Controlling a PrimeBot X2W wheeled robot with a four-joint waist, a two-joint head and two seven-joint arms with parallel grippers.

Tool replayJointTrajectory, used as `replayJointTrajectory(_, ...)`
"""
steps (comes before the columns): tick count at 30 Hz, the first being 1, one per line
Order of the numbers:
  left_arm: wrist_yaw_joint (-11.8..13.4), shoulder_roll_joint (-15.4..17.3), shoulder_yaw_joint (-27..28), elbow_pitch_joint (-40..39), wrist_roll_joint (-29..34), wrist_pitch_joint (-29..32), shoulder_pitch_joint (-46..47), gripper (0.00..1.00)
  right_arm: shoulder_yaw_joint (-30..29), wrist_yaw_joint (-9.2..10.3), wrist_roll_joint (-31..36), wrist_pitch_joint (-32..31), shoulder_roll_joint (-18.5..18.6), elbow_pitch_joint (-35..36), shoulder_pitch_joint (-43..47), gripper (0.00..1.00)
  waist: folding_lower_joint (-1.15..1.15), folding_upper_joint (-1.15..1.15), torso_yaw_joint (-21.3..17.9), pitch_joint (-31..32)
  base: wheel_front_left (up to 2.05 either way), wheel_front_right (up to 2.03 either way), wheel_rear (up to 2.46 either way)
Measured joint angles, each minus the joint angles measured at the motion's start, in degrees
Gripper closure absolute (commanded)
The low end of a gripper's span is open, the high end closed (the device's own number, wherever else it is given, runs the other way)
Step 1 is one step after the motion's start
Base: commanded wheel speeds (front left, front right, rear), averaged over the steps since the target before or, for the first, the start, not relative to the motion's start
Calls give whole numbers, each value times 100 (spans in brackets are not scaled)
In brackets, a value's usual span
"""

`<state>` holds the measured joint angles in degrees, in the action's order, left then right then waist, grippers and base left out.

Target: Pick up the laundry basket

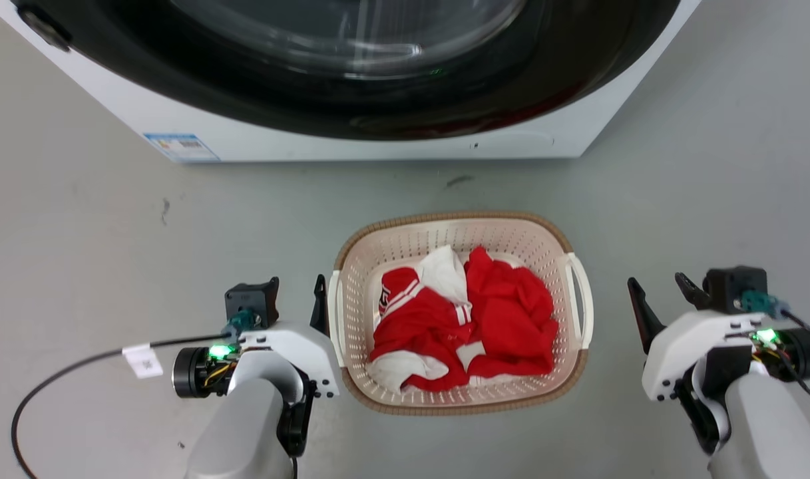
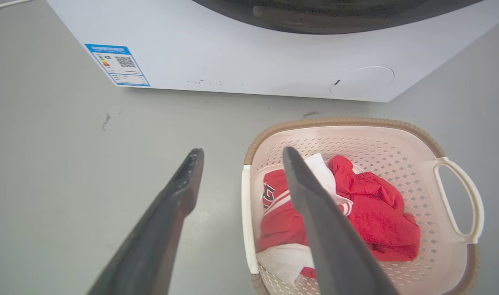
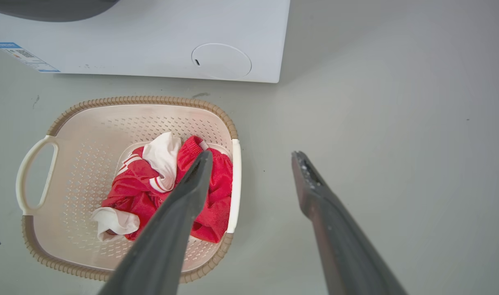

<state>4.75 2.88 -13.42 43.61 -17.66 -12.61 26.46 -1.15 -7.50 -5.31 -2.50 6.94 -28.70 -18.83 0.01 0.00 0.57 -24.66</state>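
Note:
The laundry basket (image 1: 458, 219) is cream with a brown woven-look rim and white side handles. It stands on the grey floor before the washer and holds red and white clothes (image 1: 471, 319). My left gripper (image 1: 297, 289) is open just left of the basket, its inner finger (image 1: 320, 303) close beside the left handle (image 1: 333, 319). In the left wrist view the gripper (image 2: 241, 150) has that handle (image 2: 245, 221) between its fingers, lower down. My right gripper (image 1: 657, 293) is open and a short gap right of the right handle (image 1: 583, 306). The right wrist view shows the gripper (image 3: 251, 152) spread beside the basket (image 3: 138, 99).
The white front-loading washer (image 1: 278, 140) with its dark round door stands close behind the basket. A black cable (image 1: 58, 372) with a white tag (image 1: 142, 360) loops from my left gripper above the floor at the left. Bare grey floor lies on both sides.

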Motion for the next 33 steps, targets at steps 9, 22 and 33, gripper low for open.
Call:
replayJointTrajectory(9, -197, 1, -148, 996, -391, 419, 717, 0, 605, -1, -485, -319, 319, -969, -825, 0, 0, 0, 20, -610, 0, 0, 0)
replayJointTrajectory(22, -338, 1, -372, 2051, -735, 947, 1694, 0, 1682, -1, -1182, -360, 610, -2132, -2003, 0, 0, 0, 76, -1386, 0, 0, 0)
replayJointTrajectory(33, -427, -21, -554, 2564, -836, 1203, 2445, 0, 2607, -1, -1713, -447, 714, -2844, -2725, 0, 0, 0, 109, -1918, 0, 0, 0)
